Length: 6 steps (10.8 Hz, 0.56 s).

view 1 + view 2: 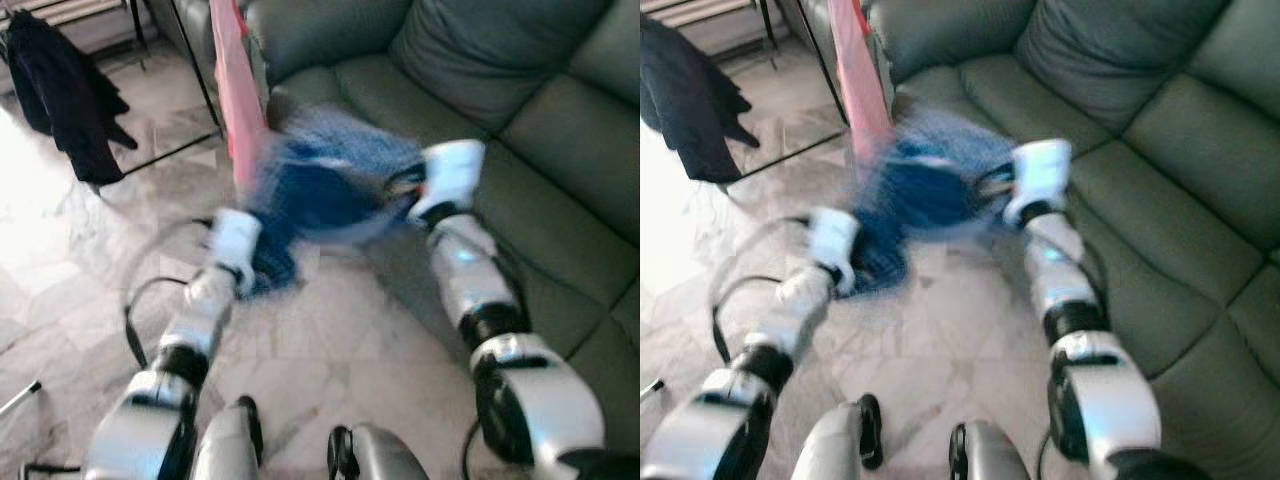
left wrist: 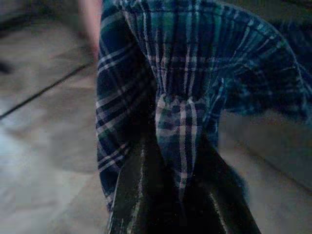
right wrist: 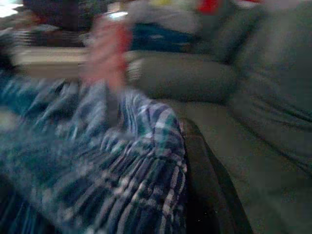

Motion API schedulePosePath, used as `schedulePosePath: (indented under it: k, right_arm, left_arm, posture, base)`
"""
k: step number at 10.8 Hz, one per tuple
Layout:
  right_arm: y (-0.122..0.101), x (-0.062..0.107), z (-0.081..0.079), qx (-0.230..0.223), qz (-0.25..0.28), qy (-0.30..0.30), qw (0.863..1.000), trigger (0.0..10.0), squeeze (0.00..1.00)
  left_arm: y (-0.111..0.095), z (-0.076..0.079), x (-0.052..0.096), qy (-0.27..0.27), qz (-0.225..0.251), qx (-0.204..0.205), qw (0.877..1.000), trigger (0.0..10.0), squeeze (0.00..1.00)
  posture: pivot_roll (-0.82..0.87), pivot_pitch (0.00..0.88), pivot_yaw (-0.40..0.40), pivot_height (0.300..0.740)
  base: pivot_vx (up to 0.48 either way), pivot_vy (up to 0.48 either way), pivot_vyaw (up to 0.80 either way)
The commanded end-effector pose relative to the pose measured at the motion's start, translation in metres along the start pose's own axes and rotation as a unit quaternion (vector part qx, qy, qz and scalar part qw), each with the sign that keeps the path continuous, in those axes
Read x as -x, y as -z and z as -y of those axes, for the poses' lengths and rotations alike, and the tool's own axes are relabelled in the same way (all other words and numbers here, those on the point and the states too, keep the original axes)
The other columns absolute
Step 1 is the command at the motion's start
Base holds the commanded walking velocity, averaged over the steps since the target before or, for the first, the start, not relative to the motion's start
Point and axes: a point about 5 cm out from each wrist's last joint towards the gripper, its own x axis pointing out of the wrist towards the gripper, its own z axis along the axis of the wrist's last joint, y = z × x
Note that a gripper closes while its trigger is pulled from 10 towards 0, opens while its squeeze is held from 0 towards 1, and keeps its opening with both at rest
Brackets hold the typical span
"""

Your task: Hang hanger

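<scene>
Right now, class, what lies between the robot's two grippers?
A pair of blue plaid shorts spans the gap, held up off the marble floor by the left gripper and right gripper. The eye views show it, blurred; both wrist views show its fabric close up.

Soft plaid cloth shorts (image 2: 195, 73), matt leathery sofa (image 1: 540, 150), glossy marble floor (image 1: 320, 340)

Shorts (image 2: 195, 73) blue-white plaid; sofa (image 1: 520, 130) grey-green; pink cloth (image 1: 235, 90).

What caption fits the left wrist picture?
Left gripper pinching a fold of blue plaid shorts above the pale floor.
</scene>
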Motion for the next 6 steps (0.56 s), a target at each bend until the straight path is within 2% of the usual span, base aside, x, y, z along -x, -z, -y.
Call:
schedulePosePath:
  k: [1, 2, 3, 4, 5, 6]
  right_arm:
    - [0.008, 0.007, -0.003, 0.001, -0.019, -0.027, 0.999, 0.0, 0.00]
    - [0.010, 0.019, -0.029, -0.011, 0.000, -0.135, 0.991, 0.0, 0.00]
    - [0.019, 0.038, -0.056, -0.037, -0.014, -0.255, 0.966, 0.0, 0.00]
    - [0.037, 0.059, -0.069, 0.007, -0.061, -0.351, 0.934, 0.0, 0.00]
    - [0.050, 0.072, -0.071, 0.041, -0.096, -0.388, 0.916, 0.0, 0.00]
    - [0.056, 0.066, -0.054, 0.115, -0.105, -0.318, 0.935, 10.0, 1.00]
  left_arm:
    - [0.002, -0.015, 0.001, -0.051, -0.002, 0.022, 0.998, 0.0, 0.00]
    - [0.000, -0.021, -0.001, -0.066, -0.001, 0.047, 0.997, 0.0, 0.00]
    - [-0.003, -0.020, -0.003, -0.076, 0.001, 0.050, 0.996, 0.0, 0.00]
    - [-0.007, -0.018, -0.006, -0.084, 0.004, 0.070, 0.994, 0.0, 0.00]
    - [-0.008, -0.018, -0.007, -0.089, 0.005, 0.082, 0.993, 0.0, 0.00]
    - [-0.009, -0.017, -0.007, -0.087, 0.009, 0.087, 0.992, 0.0, 0.00]
  posture:
    - [-0.02, 0.130, -0.068, 0.740]
    - [-0.03, 0.127, -0.068, 0.740]
    - [-0.03, 0.128, -0.076, 0.740]
    - [-0.02, 0.134, -0.074, 0.740]
    - [-0.02, 0.132, -0.072, 0.740]
    - [-0.03, 0.123, -0.070, 0.740]
  base:
    - [0.000, 0.000, 0.00]
    - [0.000, 0.000, 0.00]
    - [0.000, 0.000, 0.00]
    - [0.000, 0.000, 0.00]
    - [0.000, 0.000, 0.00]
    - [0.000, 0.000, 0.00]
